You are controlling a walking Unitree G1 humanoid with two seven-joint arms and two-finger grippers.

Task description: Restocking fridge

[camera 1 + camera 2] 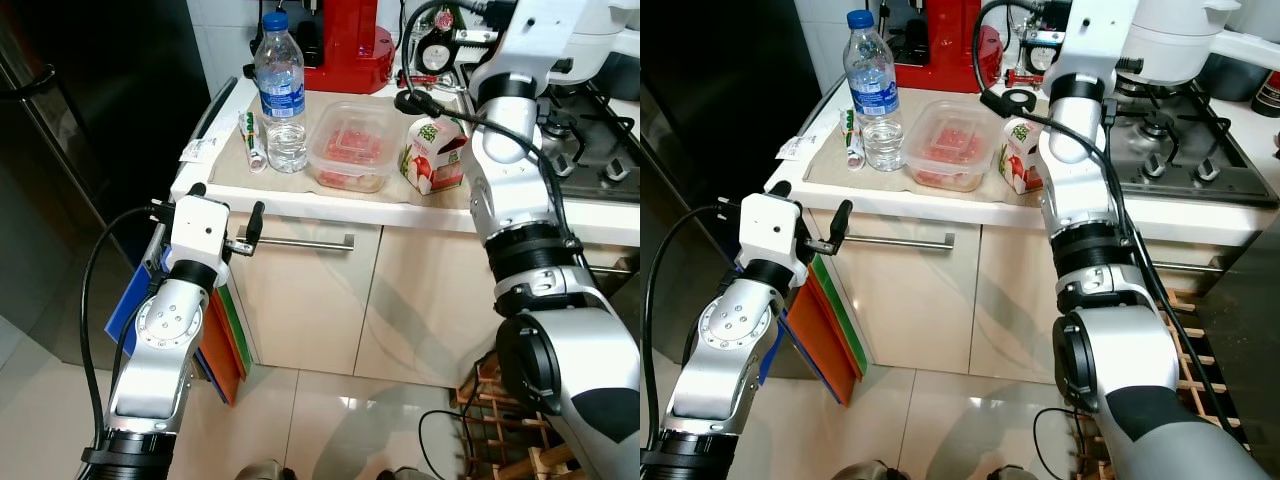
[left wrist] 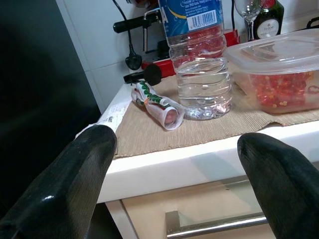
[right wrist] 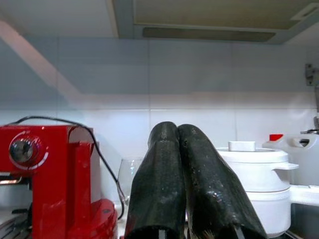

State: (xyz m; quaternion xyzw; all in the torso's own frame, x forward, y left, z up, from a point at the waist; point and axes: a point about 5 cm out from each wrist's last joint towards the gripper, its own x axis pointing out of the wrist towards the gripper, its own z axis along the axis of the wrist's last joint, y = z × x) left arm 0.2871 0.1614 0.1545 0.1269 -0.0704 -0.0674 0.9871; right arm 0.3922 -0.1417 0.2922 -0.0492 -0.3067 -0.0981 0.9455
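A clear water bottle (image 1: 281,95) with a blue cap stands on a beige mat (image 1: 380,190) on the counter. Beside it are a lidded plastic box of red food (image 1: 353,146), a green and white carton (image 1: 432,155) and a small tube (image 1: 252,140). My left gripper (image 1: 227,200) is open and empty, level with the counter's front edge, below the bottle (image 2: 199,69). My right arm (image 1: 510,130) reaches up over the counter next to the carton. Its gripper (image 3: 172,130) is shut with nothing between the fingers. The dark fridge (image 1: 100,100) stands to the left.
A red coffee machine (image 1: 345,40) and a gas hob (image 1: 590,130) sit at the back of the counter. Coloured boards (image 1: 215,350) lean between cabinet and fridge. A drawer handle (image 1: 300,243) juts out below the counter. A wooden rack (image 1: 510,440) stands on the floor at right.
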